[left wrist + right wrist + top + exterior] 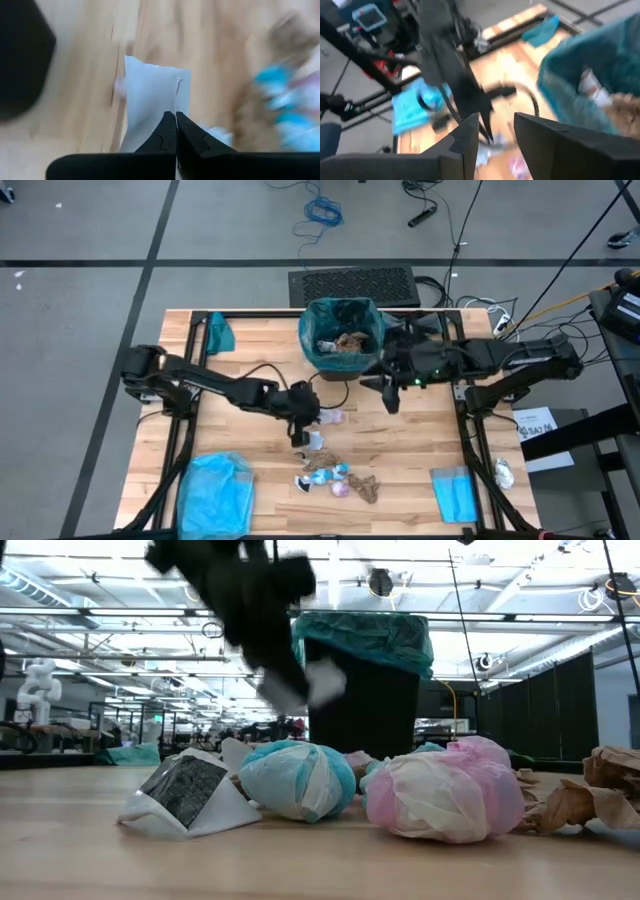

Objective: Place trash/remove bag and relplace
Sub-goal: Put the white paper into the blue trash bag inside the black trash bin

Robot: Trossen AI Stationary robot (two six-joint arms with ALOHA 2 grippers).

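The black bin (340, 350), lined with the teal-green bag (342, 330), stands at the table's far middle with scraps inside. More trash (338, 480) lies in a pile near the front: a blue-white ball (298, 780), a pink ball (445, 790), brown paper (580, 802) and a white-and-black wrapper (190, 795). My left gripper (300, 434) is above the table, in front of the bin, shut on a white wrapper (155, 92). My right gripper (496, 135) hovers to the right of the bin, open with nothing between its fingers. My left gripper pinches the white wrapper by one edge (170, 107) between its two fingertips, which slant down toward the table. The rest of the wrapper sticks out past the fingertips. In the low view the wrapper (312, 685) is lifted clear of the table, in front of the bin.
A pale blue plastic bag (215, 495) lies at the front left and a folded blue sheet (455, 492) at the front right. A teal scrap (220, 335) sits at the far left. A small pink scrap (335, 418) lies just beside my left gripper.
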